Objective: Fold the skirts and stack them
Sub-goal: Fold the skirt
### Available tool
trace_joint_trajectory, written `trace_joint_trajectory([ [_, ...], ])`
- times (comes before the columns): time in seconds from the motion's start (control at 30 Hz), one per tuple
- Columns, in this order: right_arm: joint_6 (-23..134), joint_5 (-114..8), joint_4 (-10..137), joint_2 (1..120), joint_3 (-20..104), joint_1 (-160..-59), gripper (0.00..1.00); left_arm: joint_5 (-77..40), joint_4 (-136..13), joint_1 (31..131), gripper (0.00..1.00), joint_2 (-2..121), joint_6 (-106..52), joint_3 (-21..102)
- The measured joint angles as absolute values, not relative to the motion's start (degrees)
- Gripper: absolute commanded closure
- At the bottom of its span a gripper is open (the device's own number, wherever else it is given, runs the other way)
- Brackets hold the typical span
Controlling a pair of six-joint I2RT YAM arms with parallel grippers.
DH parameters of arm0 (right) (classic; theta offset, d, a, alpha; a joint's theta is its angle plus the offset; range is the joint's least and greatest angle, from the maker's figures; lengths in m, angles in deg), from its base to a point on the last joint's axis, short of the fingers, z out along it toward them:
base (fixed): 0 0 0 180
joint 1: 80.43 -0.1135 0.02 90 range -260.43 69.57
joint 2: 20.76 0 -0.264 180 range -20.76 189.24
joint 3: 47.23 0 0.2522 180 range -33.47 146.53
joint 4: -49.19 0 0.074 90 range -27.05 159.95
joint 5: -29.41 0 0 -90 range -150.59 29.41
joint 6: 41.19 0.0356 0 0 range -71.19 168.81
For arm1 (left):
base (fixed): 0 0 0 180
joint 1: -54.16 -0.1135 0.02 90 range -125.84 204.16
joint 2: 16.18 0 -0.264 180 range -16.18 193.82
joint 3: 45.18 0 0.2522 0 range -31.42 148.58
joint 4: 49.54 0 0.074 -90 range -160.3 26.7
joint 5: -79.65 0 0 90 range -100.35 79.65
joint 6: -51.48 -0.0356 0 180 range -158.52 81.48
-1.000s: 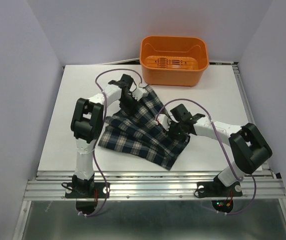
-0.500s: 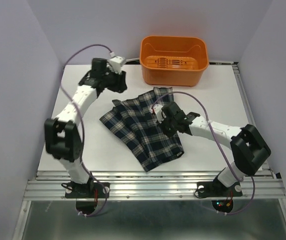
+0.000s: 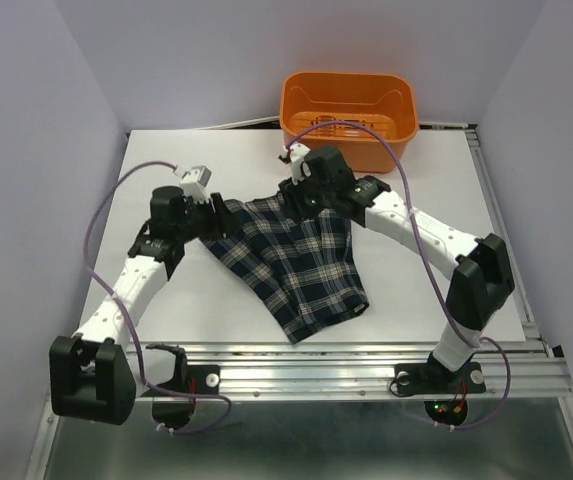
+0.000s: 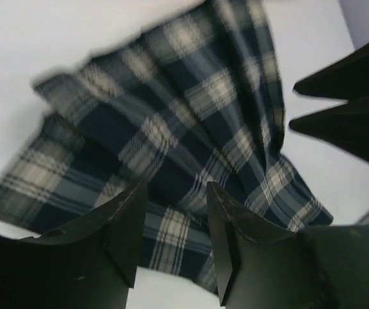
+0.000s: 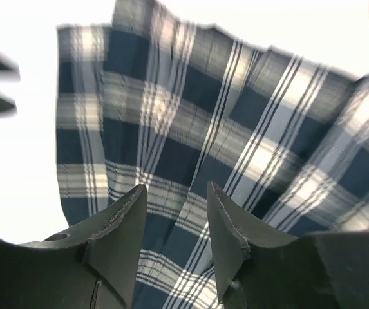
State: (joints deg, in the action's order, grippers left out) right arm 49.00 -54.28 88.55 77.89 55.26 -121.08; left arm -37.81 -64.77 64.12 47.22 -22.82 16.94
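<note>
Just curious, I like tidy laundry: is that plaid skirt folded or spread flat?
Folded, roughly: the skirt lies in overlapping layers, edges uneven.

Pleated skirt in dark navy-and-green plaid with thin white lines, lying flat near the middle of the white table, seemingly folded over itself in overlapping layers, set at a slant, one end reaching toward the near edge

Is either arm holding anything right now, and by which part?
Nothing is held: the left gripper and the right gripper are open over the skirt, with no cloth pinched.
</note>
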Motion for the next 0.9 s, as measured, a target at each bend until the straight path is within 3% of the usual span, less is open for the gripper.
trace_joint_trajectory([
  [0.13,51.8,-53.8,91.7,84.0,55.7,-121.9,0.51,-40.9,-63.3,64.0,0.81,47.6,-13.4,3.1],
  [0.27,53.8,-54.1,95.2,90.7,56.1,-123.7,0.39,-43.0,-60.1,64.0,0.95,43.1,-5.0,-5.8],
  [0.53,54.9,-55.1,98.1,92.8,58.4,-126.4,0.34,-43.0,-49.0,63.7,0.99,51.0,1.4,-7.0],
  [0.7,55.4,-55.1,98.6,93.3,59.8,-127.3,0.27,-41.2,-48.6,63.0,1.0,58.9,1.1,-4.9],
  [0.9,55.7,-55.1,99.2,95.0,62.2,-127.5,0.27,-40.2,-47.6,62.7,1.0,64.2,0.4,-2.0],
])
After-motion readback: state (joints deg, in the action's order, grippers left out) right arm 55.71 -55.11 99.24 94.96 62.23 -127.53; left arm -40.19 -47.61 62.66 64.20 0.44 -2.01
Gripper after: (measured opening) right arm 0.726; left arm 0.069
